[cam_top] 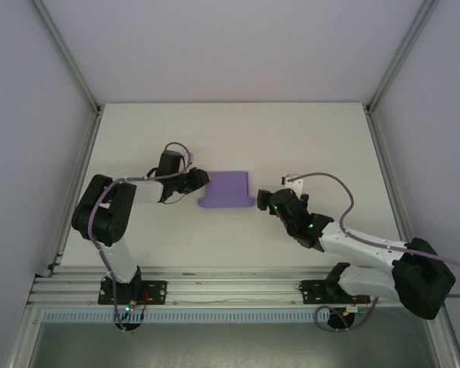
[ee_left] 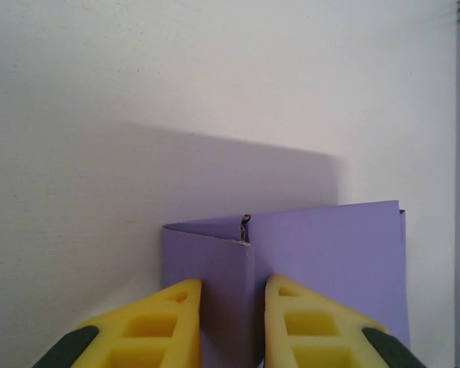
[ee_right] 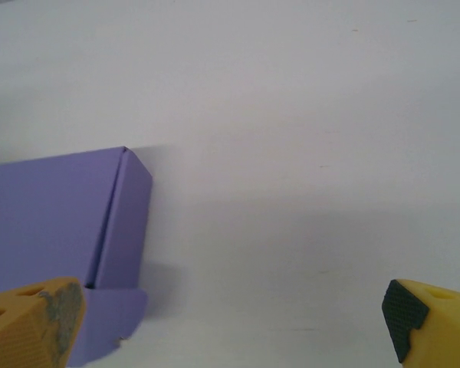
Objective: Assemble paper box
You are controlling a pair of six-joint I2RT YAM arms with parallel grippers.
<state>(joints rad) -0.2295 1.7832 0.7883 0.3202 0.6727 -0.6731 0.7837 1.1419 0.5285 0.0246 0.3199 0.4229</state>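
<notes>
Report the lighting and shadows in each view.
Top external: even, soft light with no glare; the paper box casts a thin shadow along its near edge. Left wrist: a broad grey shadow lies on the table behind the box. Right wrist: a faint shadow band crosses the table beside the box.

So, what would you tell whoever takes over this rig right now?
Left gripper: fingers straddle a folded wall at the left end of the paper box; whether they clamp it is unclear.
Right gripper: wide open, empty, just off the box's right end.
Box: on the table, between the two arms.
Done: body partly folded into shape.
Left: a flap at the right end lies open; it probably needs closing.
</notes>
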